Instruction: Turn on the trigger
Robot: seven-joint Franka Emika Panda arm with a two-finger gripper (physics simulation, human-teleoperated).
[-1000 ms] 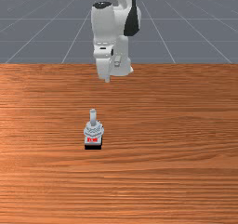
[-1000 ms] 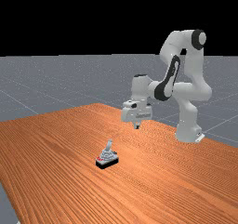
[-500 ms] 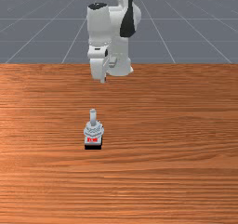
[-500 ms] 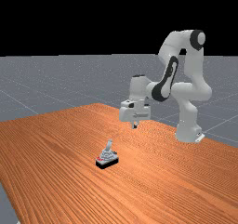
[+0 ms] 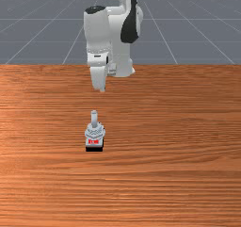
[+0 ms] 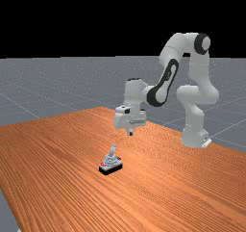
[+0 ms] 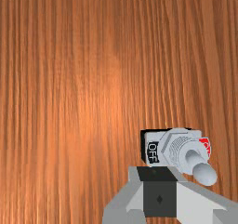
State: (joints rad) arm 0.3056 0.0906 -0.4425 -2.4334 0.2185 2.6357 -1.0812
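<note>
The fingers (image 6: 130,133) are shut tight with nothing held between them, up above the bench (image 5: 164,183) and apart from the switch (image 6: 110,166). The switch is set on the bench, below the fingers in the front view. The reach seems to be the step in hand, with the push not yet made. Next, the fingers should be brought down beside the lever (image 6: 113,150), on the side of the OFF mark (image 7: 152,152), so it can be pushed toward the red mark (image 5: 93,141). Counted: one arm (image 6: 167,79), two fingers, one switch, one lever, one bench
</note>
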